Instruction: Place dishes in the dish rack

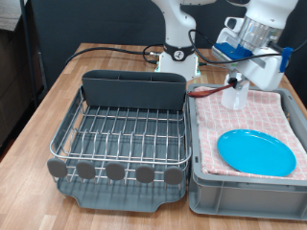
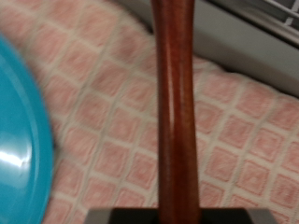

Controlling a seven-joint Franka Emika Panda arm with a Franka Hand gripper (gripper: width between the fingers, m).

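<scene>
My gripper (image 1: 237,83) hangs over the far-left corner of the grey bin (image 1: 245,187), shut on the brown wooden spoon (image 1: 209,91). The spoon sticks out level towards the exterior view's left, above the bin's edge. In the wrist view the spoon's handle (image 2: 176,112) fills the middle, very close and blurred; the fingertips show along the bottom edge there. A small white cup (image 1: 233,98) stands on the towel just below the gripper. The light-blue plate (image 1: 255,151) lies flat in the bin and shows in the wrist view (image 2: 19,140). The dish rack (image 1: 120,134) stands to the left of the bin, with nothing in it.
The pink checked towel (image 2: 103,121) lines the bin. The rack's tall grey utensil caddy (image 1: 132,91) runs along its far side. The robot's base (image 1: 176,59) and black cables (image 1: 115,48) are at the back of the wooden table (image 1: 48,96).
</scene>
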